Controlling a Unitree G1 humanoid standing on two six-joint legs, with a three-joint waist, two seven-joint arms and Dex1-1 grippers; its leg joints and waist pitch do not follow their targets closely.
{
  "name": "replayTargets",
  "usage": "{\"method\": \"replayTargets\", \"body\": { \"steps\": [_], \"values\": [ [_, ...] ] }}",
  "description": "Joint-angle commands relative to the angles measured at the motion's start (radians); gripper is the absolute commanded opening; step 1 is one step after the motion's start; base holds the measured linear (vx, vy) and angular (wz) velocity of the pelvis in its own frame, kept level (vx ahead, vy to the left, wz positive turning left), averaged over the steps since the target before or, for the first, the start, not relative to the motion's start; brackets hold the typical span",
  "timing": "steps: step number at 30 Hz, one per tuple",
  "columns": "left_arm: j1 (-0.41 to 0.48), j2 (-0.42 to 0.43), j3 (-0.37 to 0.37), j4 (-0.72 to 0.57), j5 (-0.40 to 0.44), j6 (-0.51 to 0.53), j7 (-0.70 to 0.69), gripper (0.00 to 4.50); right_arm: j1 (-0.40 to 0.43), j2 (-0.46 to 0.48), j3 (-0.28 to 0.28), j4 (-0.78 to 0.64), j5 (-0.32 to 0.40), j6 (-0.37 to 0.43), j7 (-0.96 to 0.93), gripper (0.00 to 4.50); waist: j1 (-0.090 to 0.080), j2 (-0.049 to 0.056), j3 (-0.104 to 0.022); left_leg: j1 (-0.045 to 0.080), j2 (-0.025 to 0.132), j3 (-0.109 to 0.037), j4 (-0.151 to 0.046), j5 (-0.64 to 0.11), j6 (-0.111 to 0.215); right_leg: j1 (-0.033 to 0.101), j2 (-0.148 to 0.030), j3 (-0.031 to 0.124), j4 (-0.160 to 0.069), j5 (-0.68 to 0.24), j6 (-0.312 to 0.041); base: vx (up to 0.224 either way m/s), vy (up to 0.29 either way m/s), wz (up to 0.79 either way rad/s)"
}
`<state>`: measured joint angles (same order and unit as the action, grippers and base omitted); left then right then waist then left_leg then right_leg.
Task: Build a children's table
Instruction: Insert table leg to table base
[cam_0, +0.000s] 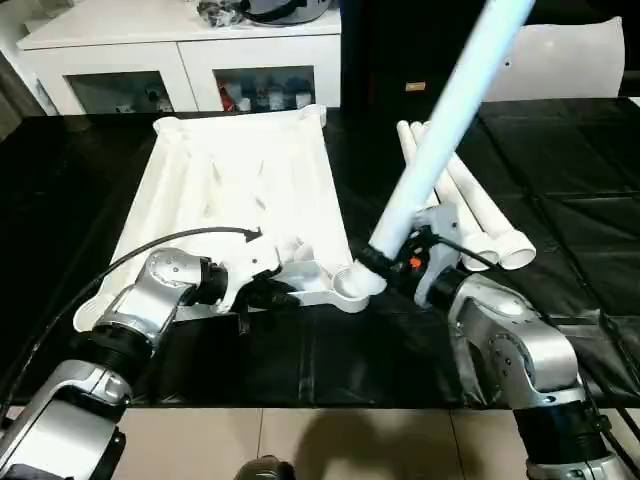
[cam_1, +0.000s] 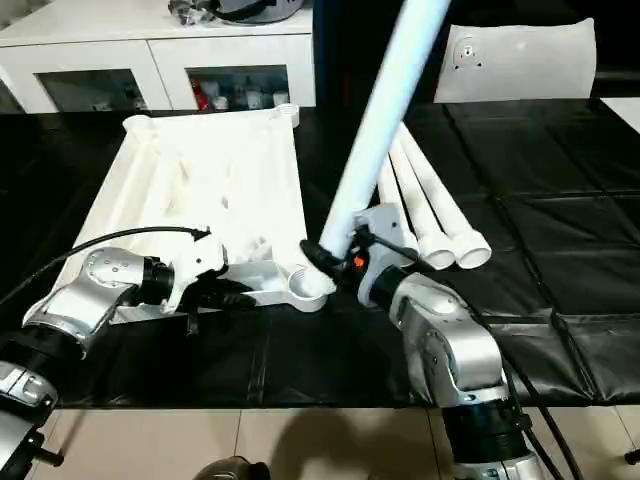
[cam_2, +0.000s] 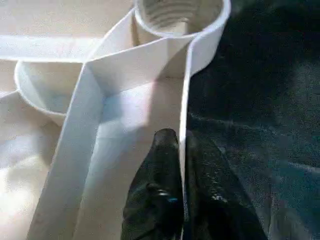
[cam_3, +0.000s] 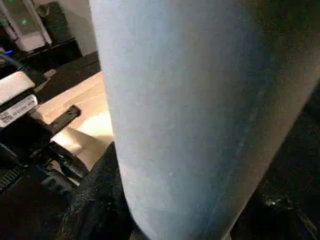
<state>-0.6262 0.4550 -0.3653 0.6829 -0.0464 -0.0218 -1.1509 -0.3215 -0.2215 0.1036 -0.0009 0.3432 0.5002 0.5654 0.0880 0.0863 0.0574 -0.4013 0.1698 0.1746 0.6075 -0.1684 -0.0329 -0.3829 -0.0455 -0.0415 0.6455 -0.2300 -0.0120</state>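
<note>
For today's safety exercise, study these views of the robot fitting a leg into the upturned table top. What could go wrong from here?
1. The leg in the right gripper leans steeply over the corner socket; it could enter crooked and jam.
2. The left gripper pinches only the thin rim wall of the table top; pressing the leg in might shift the top.
3. The long leg could swing into the three spare legs lying beside it.
</note>
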Motion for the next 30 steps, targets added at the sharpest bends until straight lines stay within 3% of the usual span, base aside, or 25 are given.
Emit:
{"method": "replayTargets", "body": {
  "steps": [1,3,4,6,7,8,9,14,25,26,30],
  "values": [
    [0.006,-0.004,0.026,-0.005,-0.012,0.01,0.01,0.02,-0.035,-0.006,0.022,-0.03,-0.007,0.007,0.021,1.93,0.0,-0.025,-0.075,0.026,0.061,-0.024,-0.067,-0.157,0.006,0.037,-0.106,0.051,-0.084,-0.105,-0.2,0.0,0.0,0.0],
    [0.031,0.0,0.021,-0.04,-0.011,0.007,0.006,0.02,-0.063,-0.003,0.034,-0.016,-0.006,0.025,0.03,1.93,-0.002,-0.018,-0.076,0.024,0.062,-0.027,-0.066,-0.135,0.014,0.037,-0.106,0.05,-0.079,-0.087,-0.201,0.0,0.0,0.0],
    [0.038,0.001,0.018,-0.049,-0.007,0.008,0.009,0.0,-0.076,-0.003,0.038,-0.005,-0.012,0.023,0.032,1.93,-0.005,-0.032,-0.076,0.025,0.062,-0.024,-0.065,-0.132,0.02,0.036,-0.104,0.051,-0.079,-0.076,-0.203,0.0,0.0,0.0],
    [0.049,0.001,0.019,-0.05,0.013,-0.02,0.036,0.0,-0.099,-0.003,0.048,0.019,-0.028,0.007,0.033,1.93,-0.004,-0.025,-0.074,0.026,0.061,-0.022,-0.064,-0.13,0.021,0.033,-0.105,0.051,-0.081,-0.083,-0.204,0.0,0.0,0.0],
    [0.06,-0.003,0.026,-0.061,0.006,-0.035,0.041,0.0,-0.108,0.0,0.049,0.035,-0.03,0.0,0.036,1.93,-0.005,-0.043,-0.073,0.025,0.061,-0.02,-0.066,-0.13,0.022,0.034,-0.102,0.051,-0.083,-0.085,-0.201,0.0,0.0,0.0],
    [0.075,-0.008,0.034,-0.082,-0.002,-0.039,0.043,0.0,-0.124,-0.005,0.064,0.063,-0.056,-0.021,0.04,1.93,-0.002,-0.034,-0.074,0.026,0.063,-0.023,-0.065,-0.127,0.019,0.033,-0.106,0.05,-0.078,-0.084,-0.203,0.0,0.0,0.0],
    [0.078,-0.009,0.035,-0.086,-0.004,-0.039,0.042,0.0,-0.127,-0.007,0.069,0.069,-0.063,-0.027,0.042,1.93,-0.002,-0.033,-0.074,0.027,0.064,-0.022,-0.066,-0.131,0.015,0.031,-0.106,0.05,-0.079,-0.085,-0.203,0.0,0.0,0.0],
    [0.094,-0.028,0.06,-0.122,-0.039,0.002,0.025,0.0,-0.138,-0.033,0.097,0.094,-0.082,-0.024,0.07,1.93,-0.003,-0.05,-0.073,0.027,0.061,-0.018,-0.066,-0.122,0.02,0.035,-0.103,0.051,-0.078,-0.071,-0.198,0.0,0.0,0.0],
    [0.155,-0.022,0.103,-0.203,-0.077,0.034,0.016,0.0,-0.088,-0.061,0.087,0.103,-0.083,-0.034,0.098,1.93,-0.004,-0.048,-0.074,0.025,0.06,-0.017,-0.062,-0.109,0.038,0.035,-0.103,0.051,-0.079,-0.075,-0.197,0.0,0.0,0.0],
    [0.156,-0.021,0.102,-0.205,-0.074,0.038,0.016,0.0,-0.084,-0.061,0.092,0.104,-0.082,-0.035,0.105,1.93,-0.006,-0.054,-0.074,0.025,0.062,-0.017,-0.063,-0.111,0.039,0.034,-0.102,0.051,-0.079,-0.075,-0.198,0.0,0.0,0.0],
    [0.163,-0.019,0.092,-0.208,-0.046,0.031,0.033,0.0,-0.071,-0.059,0.103,0.112,-0.08,-0.032,0.116,1.93,-0.004,-0.053,-0.071,0.027,0.061,-0.017,-0.064,-0.127,0.039,0.032,-0.101,0.051,-0.083,-0.105,-0.193,0.0,0.0,0.0]
  ]
}}
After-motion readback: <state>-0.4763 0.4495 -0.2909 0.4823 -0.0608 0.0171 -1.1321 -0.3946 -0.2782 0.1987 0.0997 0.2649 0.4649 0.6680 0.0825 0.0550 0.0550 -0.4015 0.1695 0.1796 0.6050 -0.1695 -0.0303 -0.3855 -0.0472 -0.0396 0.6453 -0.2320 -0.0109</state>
